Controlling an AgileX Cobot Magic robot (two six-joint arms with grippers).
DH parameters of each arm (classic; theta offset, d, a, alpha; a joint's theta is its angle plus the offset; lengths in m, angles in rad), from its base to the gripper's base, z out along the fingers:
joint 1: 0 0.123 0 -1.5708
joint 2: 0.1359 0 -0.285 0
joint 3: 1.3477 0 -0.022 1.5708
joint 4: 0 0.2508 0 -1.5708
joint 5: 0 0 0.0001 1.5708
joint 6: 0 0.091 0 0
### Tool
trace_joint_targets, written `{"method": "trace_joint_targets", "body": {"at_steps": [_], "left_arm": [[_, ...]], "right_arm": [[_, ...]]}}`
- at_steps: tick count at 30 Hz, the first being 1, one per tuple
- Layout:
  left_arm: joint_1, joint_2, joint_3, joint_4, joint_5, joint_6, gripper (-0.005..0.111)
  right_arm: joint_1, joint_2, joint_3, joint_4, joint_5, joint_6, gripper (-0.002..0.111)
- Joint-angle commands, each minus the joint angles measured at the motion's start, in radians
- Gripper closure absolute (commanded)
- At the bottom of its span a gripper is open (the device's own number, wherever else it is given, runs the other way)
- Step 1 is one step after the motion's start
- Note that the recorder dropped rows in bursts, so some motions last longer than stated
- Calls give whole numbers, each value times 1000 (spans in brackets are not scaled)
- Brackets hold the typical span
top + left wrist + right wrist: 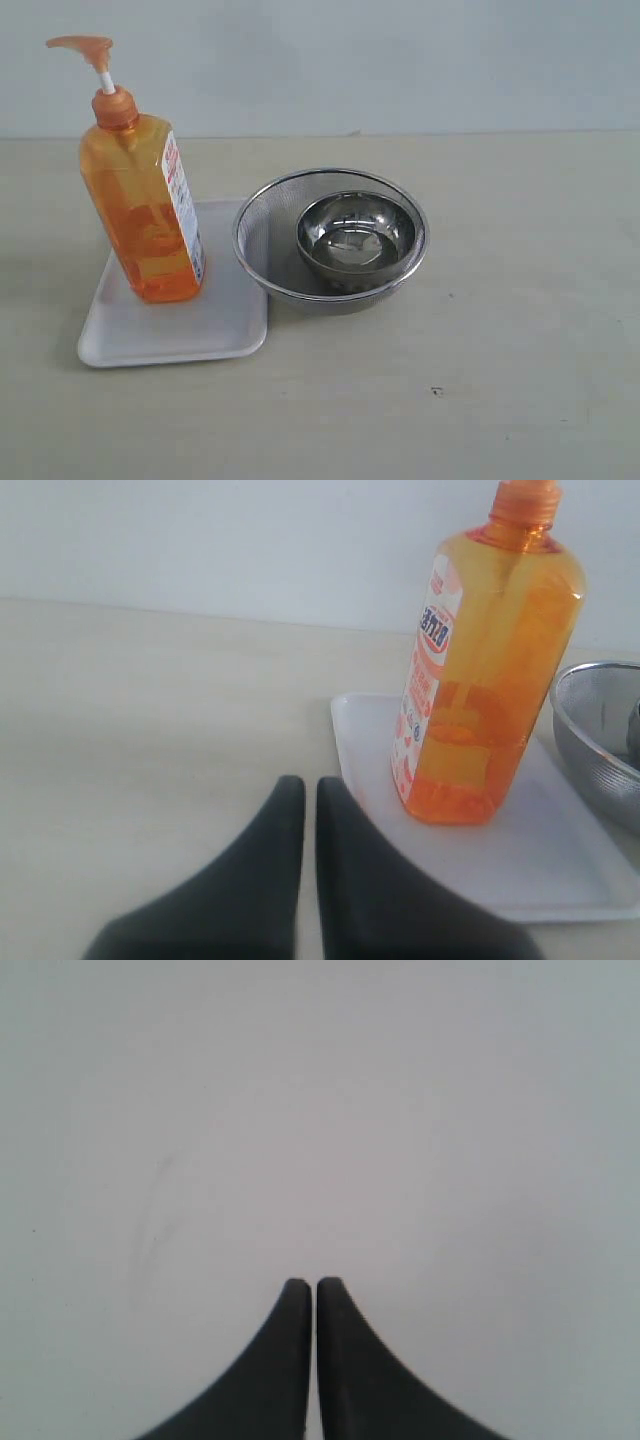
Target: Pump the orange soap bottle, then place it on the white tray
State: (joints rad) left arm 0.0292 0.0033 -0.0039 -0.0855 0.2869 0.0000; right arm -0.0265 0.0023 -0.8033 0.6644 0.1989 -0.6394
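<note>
On the flat white plastic tray [150,335] stands the tall clear-orange plastic soap bottle [140,215]. Left pincer [310,785] and right pincer [313,1285] are both pressed together, empty.

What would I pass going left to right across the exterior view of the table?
Orange soap bottle, standing on the white tray → steel mesh strainer, with the steel bowl sitting inside it.
</note>
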Motion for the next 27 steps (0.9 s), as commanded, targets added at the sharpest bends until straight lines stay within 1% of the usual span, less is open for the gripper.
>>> {"method": "trace_joint_targets", "body": {"at_steps": [1, 9, 27], "left_arm": [[-6, -3, 4, -4, -1, 8, 102], [-6, -3, 4, -4, -1, 8, 102], [-6, -3, 4, -4, -1, 8, 102]], "right_arm": [[-3, -2, 67, -2, -9, 0, 108], [-3, -2, 186, -2, 7, 0, 108], [-3, -2, 517, -2, 7, 0, 108]]}}
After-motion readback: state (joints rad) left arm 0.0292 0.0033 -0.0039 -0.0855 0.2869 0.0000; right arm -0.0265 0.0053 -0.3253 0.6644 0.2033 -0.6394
